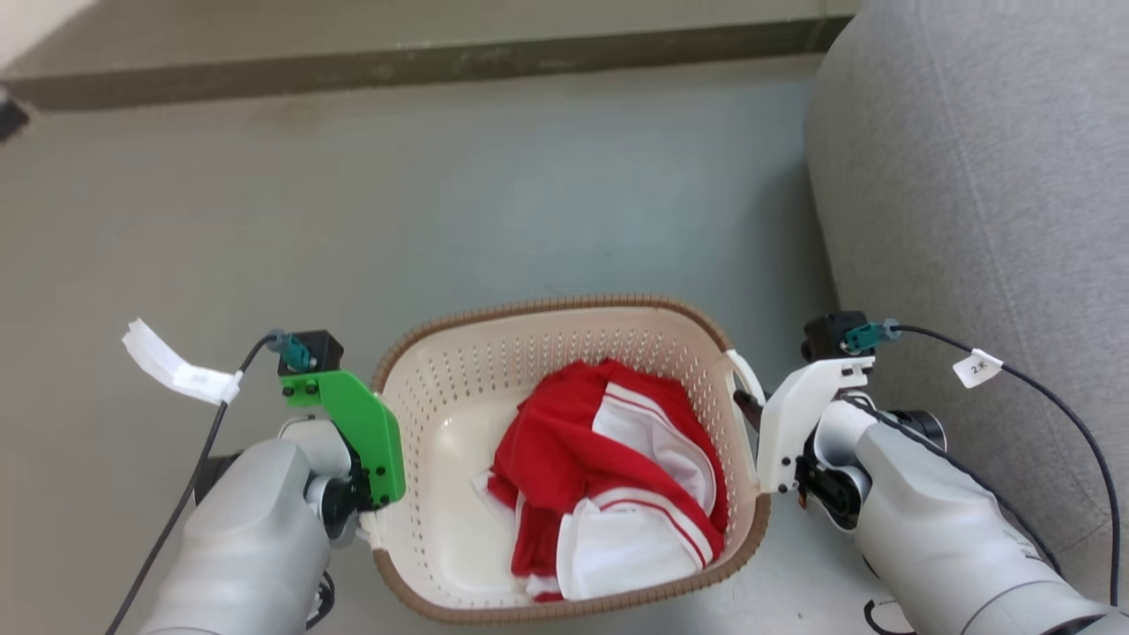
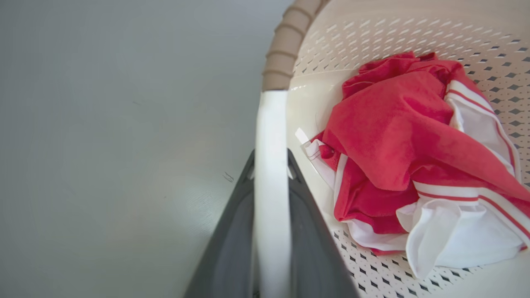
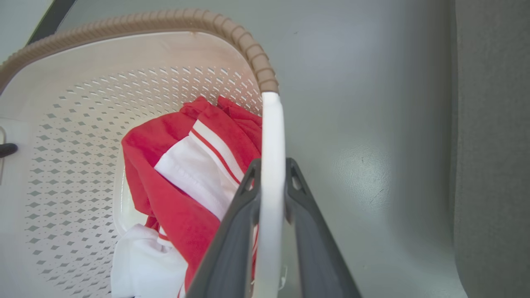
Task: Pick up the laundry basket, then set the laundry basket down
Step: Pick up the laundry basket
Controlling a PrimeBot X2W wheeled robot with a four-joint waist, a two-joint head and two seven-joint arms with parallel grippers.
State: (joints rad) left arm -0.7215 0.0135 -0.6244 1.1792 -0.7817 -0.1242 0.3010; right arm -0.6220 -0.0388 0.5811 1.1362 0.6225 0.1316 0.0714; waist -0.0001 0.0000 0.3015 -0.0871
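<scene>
Grey floor (image 1: 441,176) beside a sofa (image 1: 970,176); the laundry basket (image 1: 564,304), holding red-and-white clothes (image 1: 609,459), is between the arms. Left tool (image 2: 271,161) and right tool (image 3: 273,165) each pinch a white handle (image 2: 271,124). Both sides should probably move level and together.

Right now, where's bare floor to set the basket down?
Floor is bare ahead of the laundry basket, up to the dark baseboard, and out past the left gripper. Crowded on the right: the grey upholstered seat stands close beside the right gripper.
</scene>
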